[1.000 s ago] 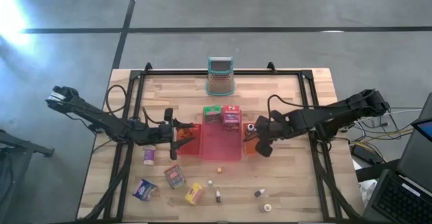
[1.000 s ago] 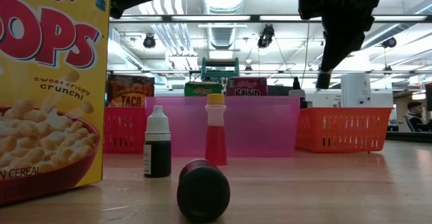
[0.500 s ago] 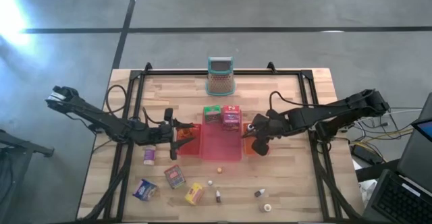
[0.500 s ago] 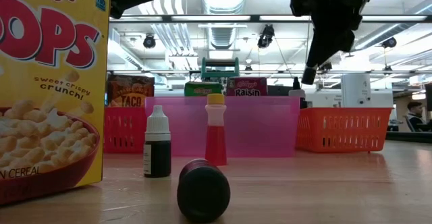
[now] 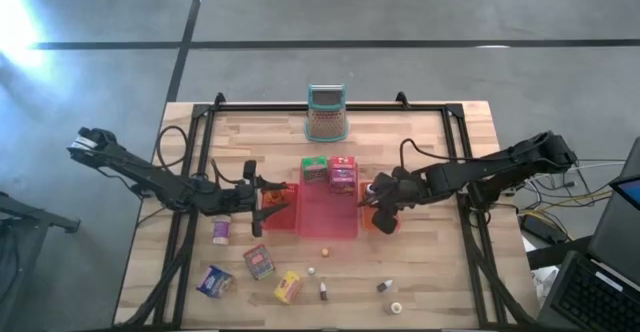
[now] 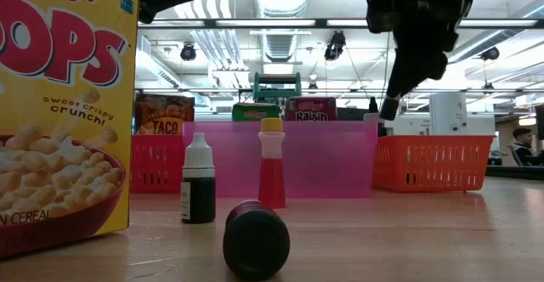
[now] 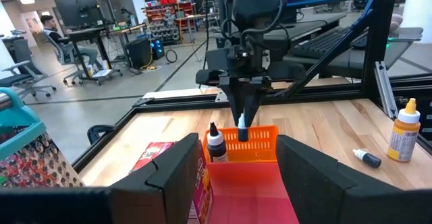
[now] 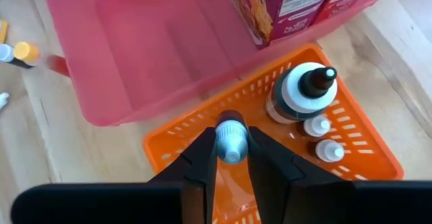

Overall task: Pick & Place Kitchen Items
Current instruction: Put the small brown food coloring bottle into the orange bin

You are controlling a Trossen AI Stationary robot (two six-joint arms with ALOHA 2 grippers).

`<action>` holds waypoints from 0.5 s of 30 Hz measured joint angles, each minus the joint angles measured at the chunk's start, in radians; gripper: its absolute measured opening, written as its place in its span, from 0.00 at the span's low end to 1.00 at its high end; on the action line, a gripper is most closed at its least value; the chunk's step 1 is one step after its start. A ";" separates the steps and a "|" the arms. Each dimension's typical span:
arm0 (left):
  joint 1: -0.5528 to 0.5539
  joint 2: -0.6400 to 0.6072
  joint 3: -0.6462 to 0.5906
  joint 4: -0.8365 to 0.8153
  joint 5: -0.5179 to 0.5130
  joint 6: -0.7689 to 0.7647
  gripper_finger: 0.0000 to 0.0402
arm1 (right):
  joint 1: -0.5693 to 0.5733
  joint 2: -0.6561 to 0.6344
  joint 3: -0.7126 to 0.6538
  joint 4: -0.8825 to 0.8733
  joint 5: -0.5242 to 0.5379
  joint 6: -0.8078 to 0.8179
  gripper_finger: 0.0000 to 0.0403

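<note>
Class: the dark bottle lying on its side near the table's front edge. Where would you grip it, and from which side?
Grip the dark bottle across the middle of its round body, coming straight down from above. It lies flat with its end toward the low camera, so the curved sides are free and the table blocks any approach from below.

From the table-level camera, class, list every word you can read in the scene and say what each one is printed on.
"OPS", "sweet crispy crunch!" and "CEREAL": yellow cereal box, cut off at the picture's edge.
"TACO": brown packet in the red basket left of the pink tray.
"Raisin": dark red box in that tray.
Green box: print too small to read.
Boxes seen from the right wrist: print too blurred to read.
</note>
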 joint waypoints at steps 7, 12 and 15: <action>0.000 0.000 0.000 0.000 0.000 0.000 0.51 | -0.001 0.000 0.000 0.003 0.000 -0.001 0.16; 0.000 0.000 0.000 0.000 0.000 -0.001 0.51 | -0.007 0.000 -0.001 0.004 0.000 0.011 0.16; 0.002 0.000 0.000 0.000 0.000 0.000 0.51 | -0.011 0.000 -0.001 0.003 0.000 0.012 0.16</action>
